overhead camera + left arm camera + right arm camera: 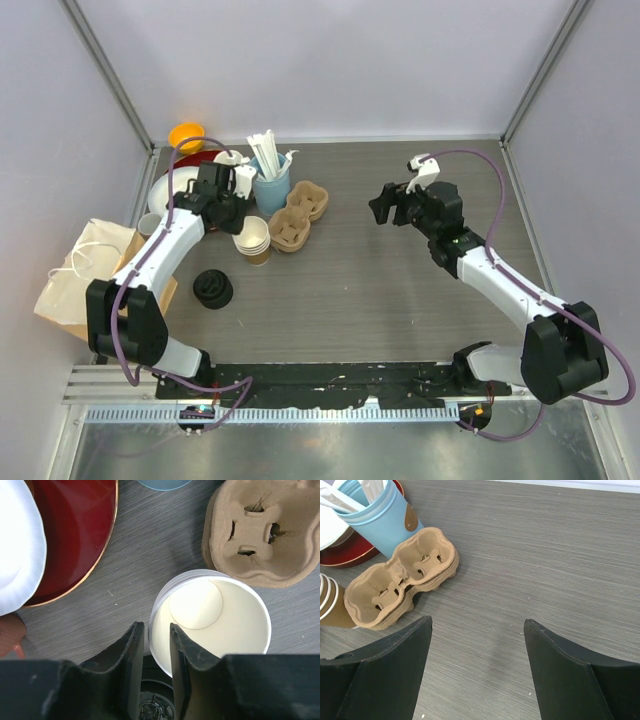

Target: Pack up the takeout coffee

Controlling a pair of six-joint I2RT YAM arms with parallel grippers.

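We see the paper cups (pixel 225 630), a nested stack with cream insides, standing on the counter (pixel 150 545) just beside the cardboard carrier (pixel 265 530). The left jaws straddle the top cup's rim, one inside and one outside; we cannot tell whether they pinch it. The right jaws stand wide apart with nothing between them, over bare counter, well apart from the stack. The black lids (pixel 213 288) sit stacked nearer the arms. The blue cup (pixel 380 522) carries a small brown tag (pixel 410 517); we cannot read any writing on it.
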